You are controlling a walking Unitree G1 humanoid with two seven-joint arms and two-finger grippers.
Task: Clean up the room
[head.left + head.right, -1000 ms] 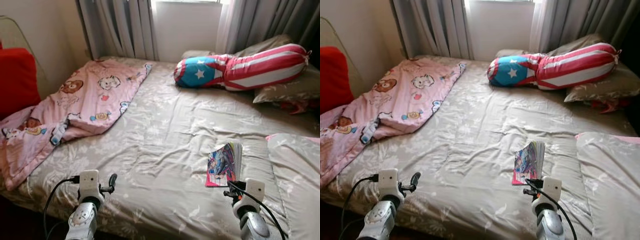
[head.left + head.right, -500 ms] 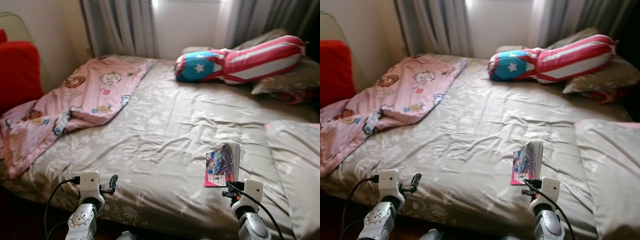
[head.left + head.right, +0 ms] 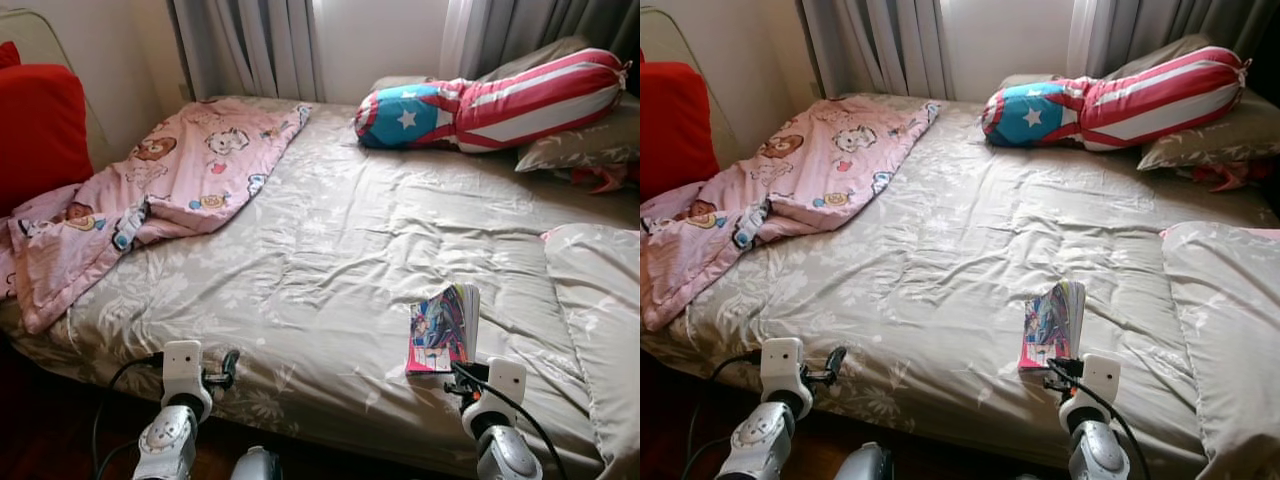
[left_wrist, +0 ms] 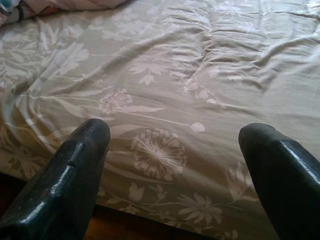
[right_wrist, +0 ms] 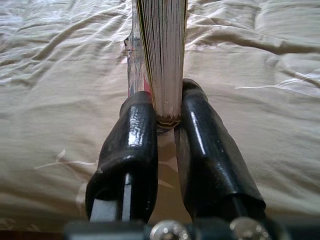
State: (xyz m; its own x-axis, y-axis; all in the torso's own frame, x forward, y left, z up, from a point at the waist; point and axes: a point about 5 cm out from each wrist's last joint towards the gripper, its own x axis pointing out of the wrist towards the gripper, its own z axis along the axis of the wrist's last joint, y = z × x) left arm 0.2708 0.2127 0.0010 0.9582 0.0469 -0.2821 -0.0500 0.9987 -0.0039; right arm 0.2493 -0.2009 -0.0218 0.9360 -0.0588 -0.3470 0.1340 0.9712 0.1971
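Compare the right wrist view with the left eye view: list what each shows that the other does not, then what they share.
Right wrist view alone: the two black fingers pinching the page edges of the comic book, which stands upright between them.

Left eye view alone: the pink cartoon blanket, the stars-and-stripes bolster pillow, the red cushion, the curtains, and the left end effector open near the bed edge.

Both: the right end effector, shut on the comic book, over the grey floral bedsheet.
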